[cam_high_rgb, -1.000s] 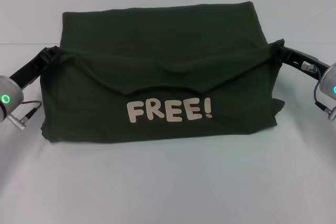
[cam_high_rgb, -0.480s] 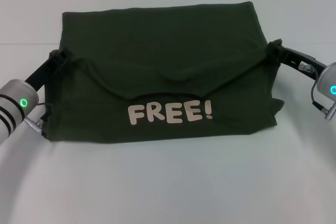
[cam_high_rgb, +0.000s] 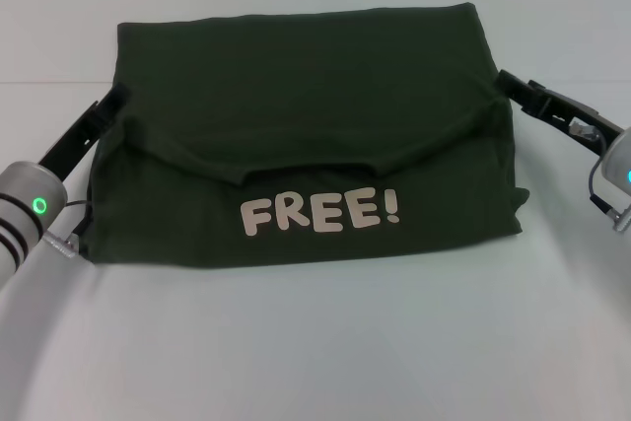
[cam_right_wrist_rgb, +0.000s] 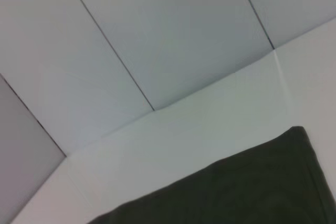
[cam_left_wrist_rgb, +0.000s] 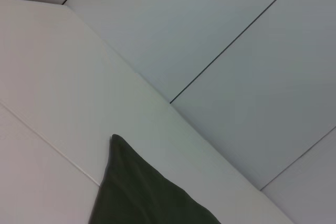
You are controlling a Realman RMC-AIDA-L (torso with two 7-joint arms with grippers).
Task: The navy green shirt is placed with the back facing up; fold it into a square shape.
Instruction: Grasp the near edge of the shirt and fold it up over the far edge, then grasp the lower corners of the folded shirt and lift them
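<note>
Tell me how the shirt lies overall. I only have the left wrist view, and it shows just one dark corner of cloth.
Observer: In the head view the shirt lies on the white table, its far part folded toward the robot as a flap.
Operator: Any marking on it?
Observer: Yes, a white print reading FREE! faces up, just below the flap's edge.
Operator: Where are the arms?
Observer: The left gripper is at the shirt's left edge and the right gripper is at its right edge, both level with the flap's ends.
</note>
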